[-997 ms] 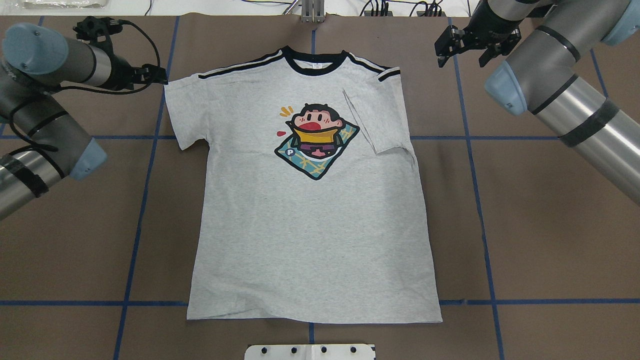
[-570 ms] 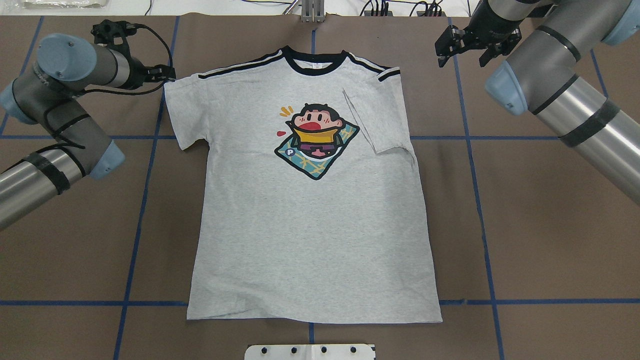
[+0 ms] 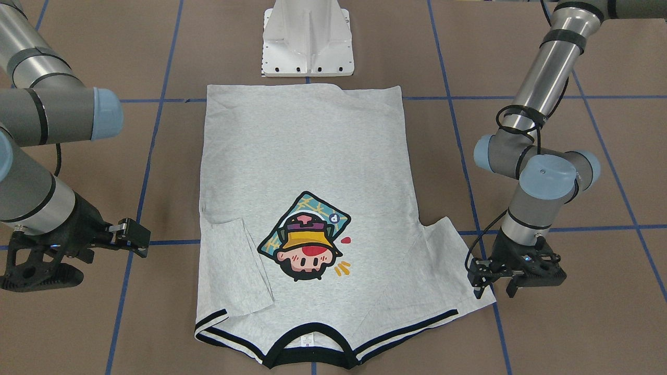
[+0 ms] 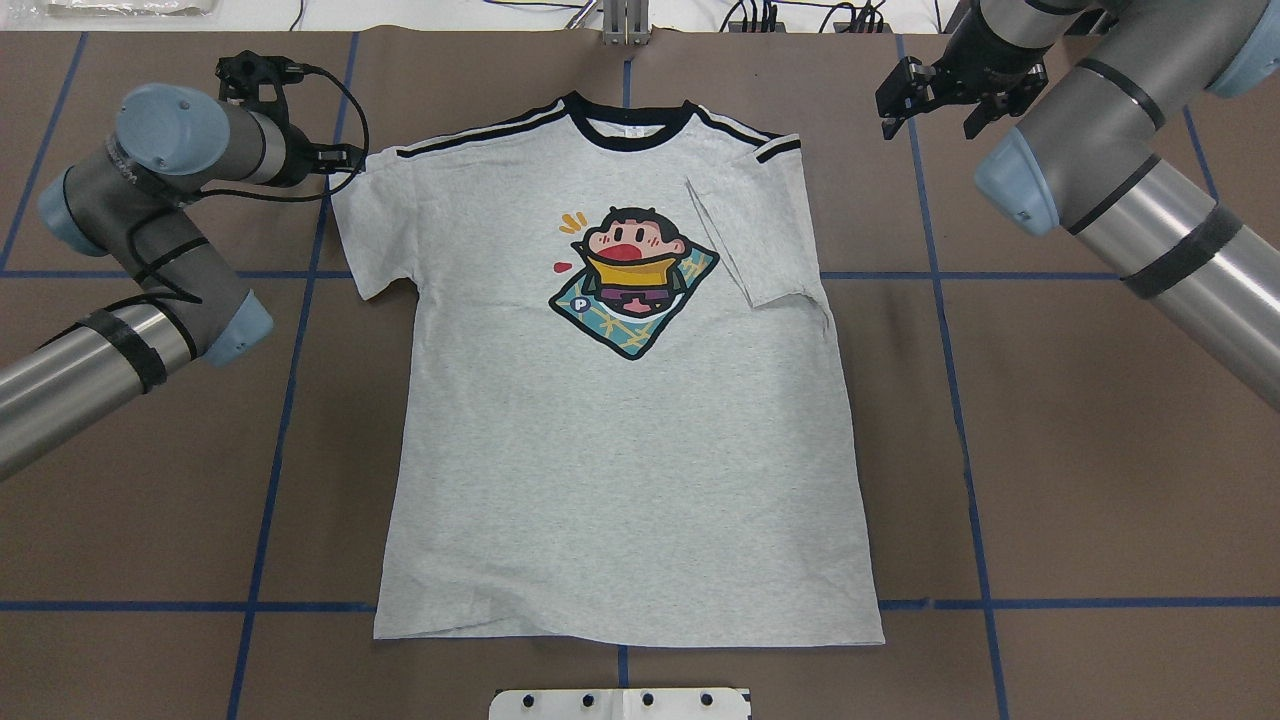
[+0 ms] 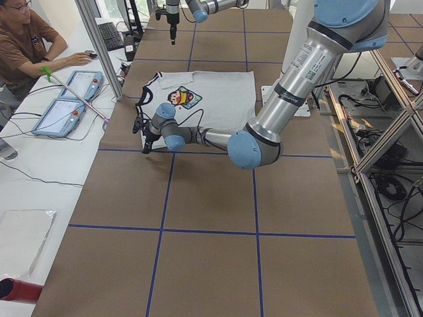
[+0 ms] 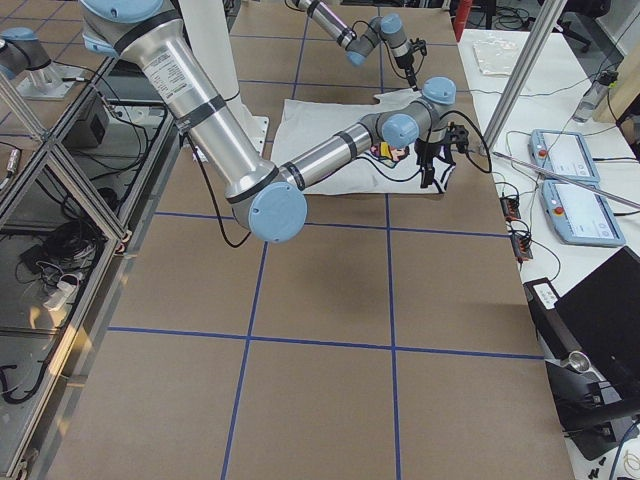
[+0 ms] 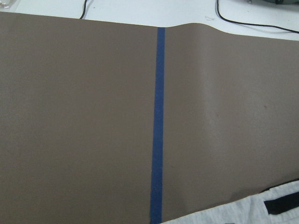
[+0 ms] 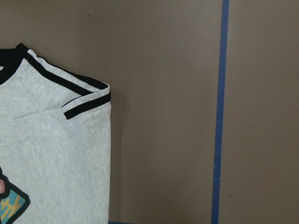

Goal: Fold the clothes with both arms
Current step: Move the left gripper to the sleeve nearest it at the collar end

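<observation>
The grey T-shirt [image 4: 620, 450] lies flat and face up on the brown table, collar at the far edge, with its cartoon print [image 4: 632, 280] showing. The view-right sleeve [image 4: 750, 230] is folded in over the body; the other sleeve [image 4: 365, 230] is spread out. My left gripper [image 4: 345, 158] hangs open at the outer shoulder corner of the spread sleeve, fingers pointing down [image 3: 494, 287]. My right gripper [image 4: 928, 122] is open over bare table, well off the folded shoulder. The left wrist view catches only a shirt corner [image 7: 261, 212]. The right wrist view shows the folded shoulder [image 8: 56, 149].
Blue tape lines [image 4: 950, 400] cross the brown table cover. The white pedestal base [image 3: 307, 39] stands just beyond the shirt's hem. Cables run along the far table edge [image 4: 760, 15]. A person [image 5: 26, 39] sits at a side table with tablets [image 5: 66, 105].
My left arm has swung to the right and brought its gripper to the spread sleeve's shoulder corner. The right gripper has barely moved. The shirt has not moved.
</observation>
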`<action>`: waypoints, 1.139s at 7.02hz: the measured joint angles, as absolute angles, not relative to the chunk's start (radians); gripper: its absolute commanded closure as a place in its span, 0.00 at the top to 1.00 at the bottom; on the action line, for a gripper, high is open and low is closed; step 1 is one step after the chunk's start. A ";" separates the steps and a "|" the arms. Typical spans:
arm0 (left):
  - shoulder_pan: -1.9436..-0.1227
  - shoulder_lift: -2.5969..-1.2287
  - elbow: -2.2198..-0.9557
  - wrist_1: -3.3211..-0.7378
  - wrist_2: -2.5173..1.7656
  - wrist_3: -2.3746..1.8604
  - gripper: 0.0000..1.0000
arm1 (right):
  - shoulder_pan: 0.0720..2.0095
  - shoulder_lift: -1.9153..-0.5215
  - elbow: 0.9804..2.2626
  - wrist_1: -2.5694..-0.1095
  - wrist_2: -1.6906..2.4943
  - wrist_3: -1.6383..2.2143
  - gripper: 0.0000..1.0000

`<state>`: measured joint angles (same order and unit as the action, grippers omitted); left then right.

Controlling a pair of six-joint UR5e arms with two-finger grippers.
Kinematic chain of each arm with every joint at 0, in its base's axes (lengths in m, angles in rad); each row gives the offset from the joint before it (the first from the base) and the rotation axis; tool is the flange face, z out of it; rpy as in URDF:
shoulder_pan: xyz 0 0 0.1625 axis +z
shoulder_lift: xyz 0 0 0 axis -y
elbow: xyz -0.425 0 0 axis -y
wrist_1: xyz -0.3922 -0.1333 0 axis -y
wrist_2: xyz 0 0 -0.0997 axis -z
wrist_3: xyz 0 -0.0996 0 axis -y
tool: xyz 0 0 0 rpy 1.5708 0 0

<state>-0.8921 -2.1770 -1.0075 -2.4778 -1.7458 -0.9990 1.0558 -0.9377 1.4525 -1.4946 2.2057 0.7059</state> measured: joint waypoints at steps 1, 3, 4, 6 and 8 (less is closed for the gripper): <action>-0.890 -2.178 -1.003 -2.478 -1.746 -0.998 0.68 | 1.054 -0.938 1.452 -1.493 2.205 0.707 1.00; -0.889 -2.185 -0.991 -2.479 -1.746 -0.998 0.62 | 1.053 -0.939 1.451 -1.493 2.204 0.708 1.00; -0.888 -2.194 -0.977 -2.479 -1.745 -0.998 0.60 | 1.053 -0.939 1.451 -1.493 2.204 0.709 1.00; -0.888 -2.206 -0.961 -2.479 -1.745 -0.998 0.45 | 1.053 -0.939 1.451 -1.493 2.204 0.709 1.00; -0.888 -2.209 -0.959 -2.480 -1.746 -0.999 0.30 | 1.053 -0.940 1.452 -1.492 2.204 0.709 1.00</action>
